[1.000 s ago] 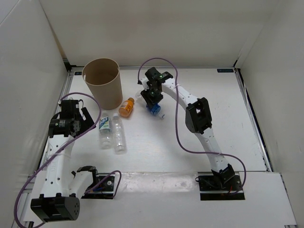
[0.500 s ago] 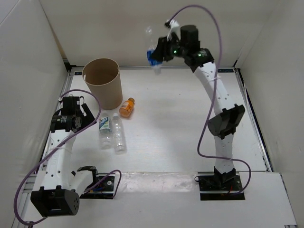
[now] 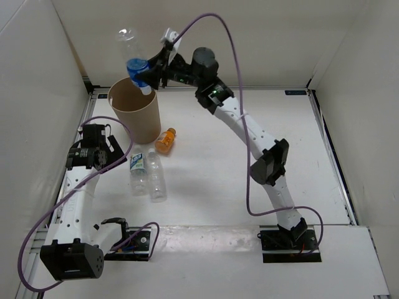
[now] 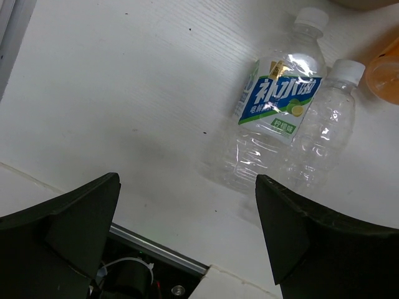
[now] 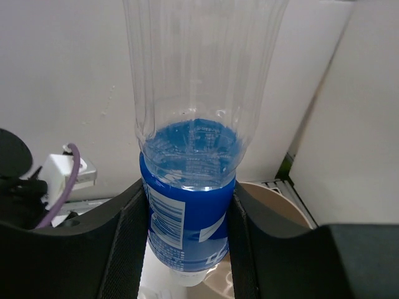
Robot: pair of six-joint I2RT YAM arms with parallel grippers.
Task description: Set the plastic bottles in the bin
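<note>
We hold the blue-label bottle [image 3: 134, 59] cap-down above the bin [image 3: 134, 118] — right gripper [image 5: 189, 237] clamped on its label band, likely the firmest spot on a light, crushable shell; left gripper [image 4: 187, 187] gapes beside the bin.

The worktop [image 3: 212, 187] is supporting the bin [image 3: 136, 121]; the orange bottle [image 3: 166, 141] is lying just beside it, the green-label bottle [image 3: 138, 169] and clear bottle [image 3: 156, 179] near it.

left arm: folded low | left gripper [image 4: 187, 218]: facing down, jaws wide apart | right arm: stretched high, reaching leftward | right gripper [image 3: 151, 73]: raised, fingers clamped
</note>
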